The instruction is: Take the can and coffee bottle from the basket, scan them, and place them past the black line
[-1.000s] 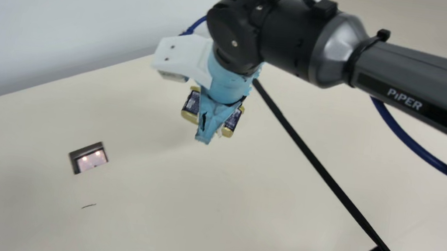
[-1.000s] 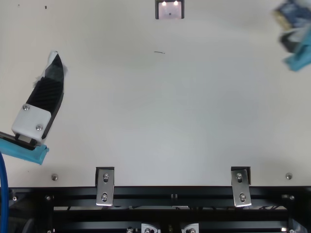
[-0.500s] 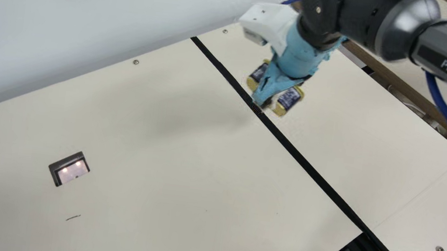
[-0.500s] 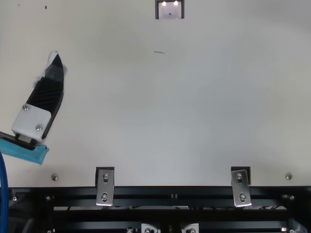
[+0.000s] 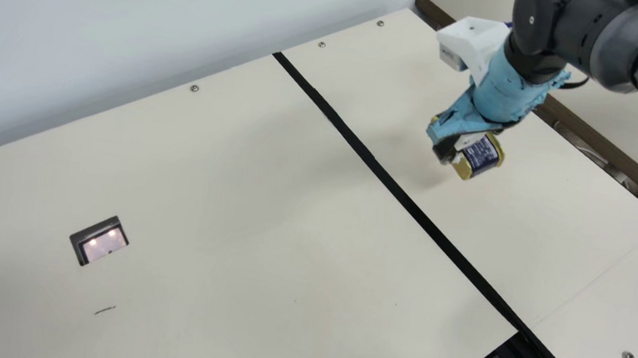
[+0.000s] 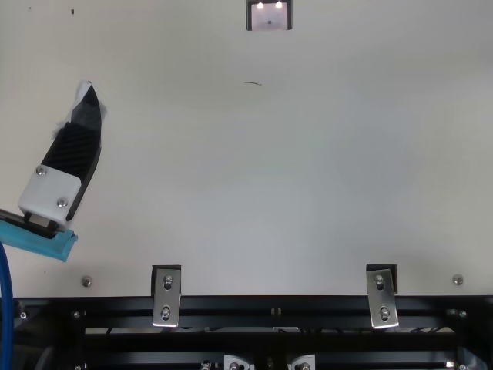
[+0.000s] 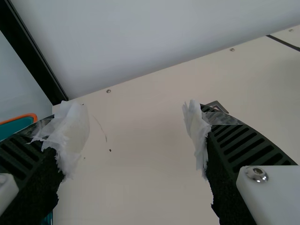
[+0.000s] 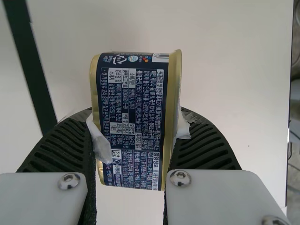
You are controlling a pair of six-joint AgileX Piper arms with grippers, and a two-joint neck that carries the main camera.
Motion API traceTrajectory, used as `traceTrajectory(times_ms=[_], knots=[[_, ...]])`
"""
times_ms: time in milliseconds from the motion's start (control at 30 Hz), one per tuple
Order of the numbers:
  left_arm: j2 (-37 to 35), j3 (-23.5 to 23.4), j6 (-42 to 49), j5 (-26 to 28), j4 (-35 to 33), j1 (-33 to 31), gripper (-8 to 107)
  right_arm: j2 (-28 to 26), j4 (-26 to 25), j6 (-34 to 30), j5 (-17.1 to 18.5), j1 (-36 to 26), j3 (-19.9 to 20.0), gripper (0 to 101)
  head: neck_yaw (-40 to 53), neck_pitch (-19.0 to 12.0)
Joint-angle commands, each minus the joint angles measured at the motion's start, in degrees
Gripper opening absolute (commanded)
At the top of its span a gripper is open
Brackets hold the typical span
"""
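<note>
The right hand (image 5: 445,148) is closed onto the navy can (image 8: 131,117), one finger at each gold rim, holding it above the bench (image 5: 267,209) on the other side of the black line (image 5: 390,184) from the scanner (image 5: 101,243). The left hand (image 6: 73,146) is wide open with nothing between its fingers, also above the bench, near a teal basket with an orange rim (image 7: 28,116)

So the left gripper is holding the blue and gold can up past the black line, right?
Not quite: it is the right gripper that holds the blue and gold can, as the right wrist view shows. The can is indeed held up past the black line.
</note>
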Motion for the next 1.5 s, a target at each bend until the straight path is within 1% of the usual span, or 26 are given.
traceTrajectory(times_ms=[0, 233, 467, 500, 633, 733, 933, 1100, 1300, 1467], knots=[[0.0, 0.0, 0.0, 0.0, 0.0, 0.0, 90, 0.2, -0.1, 0.0, -0.4, -1.8, 1.2, 0, -0.3, 0.0], [0.0, 0.0, 0.0, 0.0, 0.0, 0.0, 90, 0.7, 0.7, -0.8, -2.7, -5.7, 4.6, 0, -0.3, 0.5], [0.0, 0.0, 0.0, 0.0, 0.0, 0.0, 90, 0.4, 2.3, -1.2, -4.8, -7.5, 6.8, 0, -0.5, 0.9], [0.0, 0.0, 0.0, 0.0, 0.0, 0.0, 90, 0.3, 2.4, -1.0, -5.1, -7.7, 7.1, 101, -0.5, 0.9], [0.0, 0.0, 0.0, 0.0, 0.0, 0.0, 90, -0.4, 2.2, 1.0, -6.3, -7.7, 7.6, 101, -0.6, 1.0], [0.0, 0.0, 0.0, 0.0, 0.0, 0.0, 90, -1.3, 2.7, 2.0, -6.9, -7.0, 7.2, 101, -0.4, 1.2], [0.0, 0.0, 0.0, 0.0, 0.0, 0.0, 90, -4.5, 6.8, 0.8, -6.7, -4.6, 4.9, 101, 0.6, 1.4], [0.0, 0.0, 0.0, 0.0, 0.0, 0.0, 90, -7.3, 12.4, -1.3, -4.3, -2.1, 1.9, 101, 3.2, 1.7], [0.0, 0.0, 0.0, 0.0, 0.0, 0.0, 90, -10.8, 20.4, -3.4, 0.2, 0.9, -1.4, 101, 8.0, 2.2], [0.0, 0.0, 0.0, 0.0, 0.0, 0.0, 90, -13.6, 26.2, -4.1, 3.6, 3.6, -3.4, 101, 12.2, 2.2]])
